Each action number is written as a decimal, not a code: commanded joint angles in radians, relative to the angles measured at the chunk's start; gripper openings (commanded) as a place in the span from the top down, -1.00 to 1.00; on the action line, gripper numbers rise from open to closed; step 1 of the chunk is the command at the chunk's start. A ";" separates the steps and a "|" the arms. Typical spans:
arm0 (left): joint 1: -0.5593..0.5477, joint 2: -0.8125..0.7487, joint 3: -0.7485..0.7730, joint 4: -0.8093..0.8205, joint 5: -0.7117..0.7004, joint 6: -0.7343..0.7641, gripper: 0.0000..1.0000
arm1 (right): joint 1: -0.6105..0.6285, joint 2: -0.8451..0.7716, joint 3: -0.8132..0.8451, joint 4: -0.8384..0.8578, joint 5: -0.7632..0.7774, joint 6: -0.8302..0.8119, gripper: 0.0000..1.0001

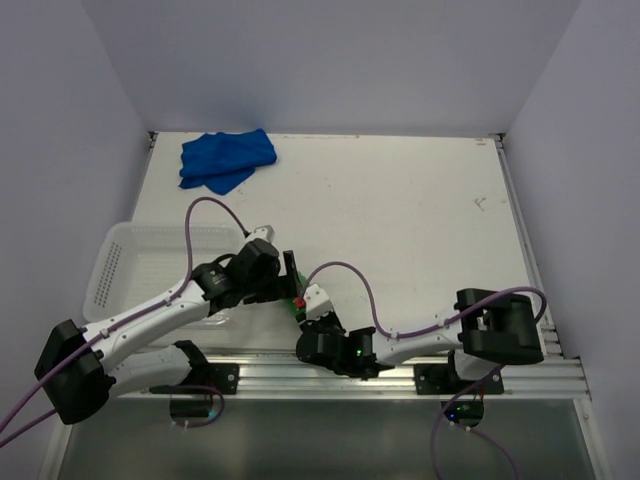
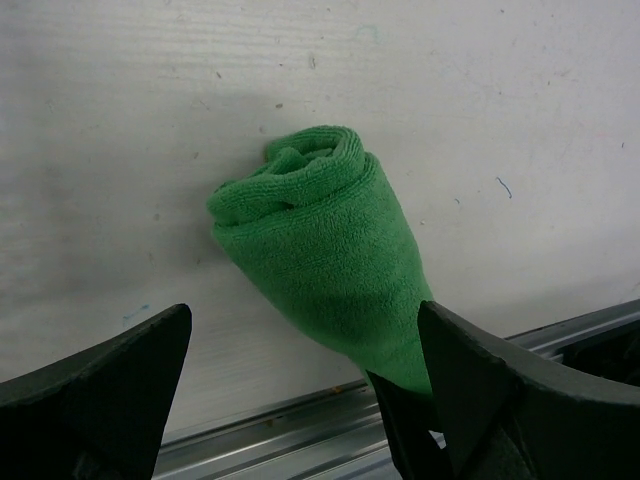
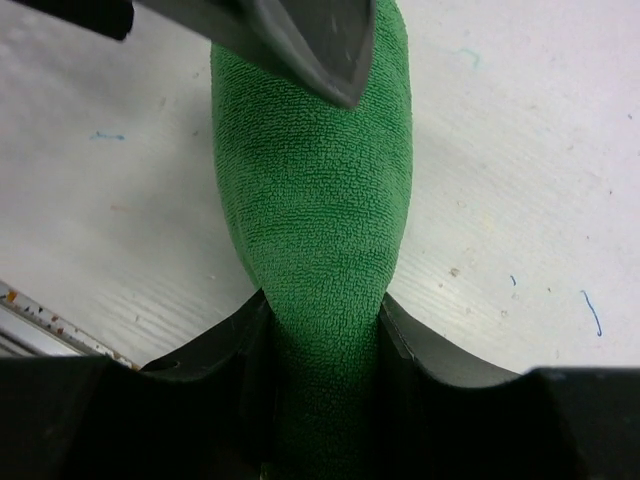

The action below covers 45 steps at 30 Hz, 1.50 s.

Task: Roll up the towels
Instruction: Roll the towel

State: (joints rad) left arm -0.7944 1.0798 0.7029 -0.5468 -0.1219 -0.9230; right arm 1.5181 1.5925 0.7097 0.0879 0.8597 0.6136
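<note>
**Item 1. Right gripper (image 3: pixel 320 312).** Two dark fingers (image 3: pixel 235 385), nearest the lens in the right wrist view. They are closed on one end of the green towel, pinching the roll narrow from both sides.

**Item 2. Green towel (image 3: pixel 312 200).** Terry cloth wound into a thick tube. One end is in the right gripper, and the rest runs out over the white surface. The left wrist view shows the free end, with its coiled layers facing outward. The roll sits at the near edge of the table, just beyond the rail, between the two arms and just right of the basket.

**Item 3. Left gripper (image 2: pixel 305 310).** Its fingers (image 2: pixel 110 390) are spread wide, one on each side of the roll. The one at the left of the left wrist view stands well clear of the cloth. The other is just beside the held end, and whether it touches cannot be told. In the right wrist view, one of its grey fingertips hangs over the far part of the roll.

**Item 4. Rail (image 1: pixel 400 372).** Aluminium, running along the front edge and carrying both arm bases.

**Item 5. Table (image 1: pixel 420 220).** White top, lightly scuffed, with a few small pen marks.

**Item 6. Basket (image 1: pixel 115 265).** White perforated plastic, at the near left, partly under the left arm.

**Item 7. Blue towel (image 1: pixel 226 160).** Loosely crumpled and unrolled, at the far left corner, well apart from both grippers.
</note>
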 commanded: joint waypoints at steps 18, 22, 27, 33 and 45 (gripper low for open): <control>-0.042 0.117 -0.032 0.073 0.064 -0.128 -0.99 | 0.034 0.185 0.228 -0.085 0.211 -0.024 0.46; -0.046 0.129 -0.048 0.106 0.057 -0.134 -0.99 | 0.045 0.208 0.246 -0.076 0.223 -0.061 0.46; -0.048 0.178 -0.023 0.123 0.047 -0.120 -0.99 | 0.063 0.242 0.278 -0.080 0.234 -0.081 0.46; -0.057 0.236 -0.019 0.143 0.048 -0.109 -0.93 | 0.074 0.270 0.304 -0.114 0.260 -0.080 0.45; -0.075 0.239 -0.085 0.199 0.076 -0.105 0.05 | 0.090 0.305 0.341 -0.109 0.312 -0.112 0.37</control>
State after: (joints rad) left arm -0.8551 1.3182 0.6353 -0.3996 -0.0586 -1.0328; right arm 1.6028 1.8969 1.0080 -0.0452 1.0889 0.5011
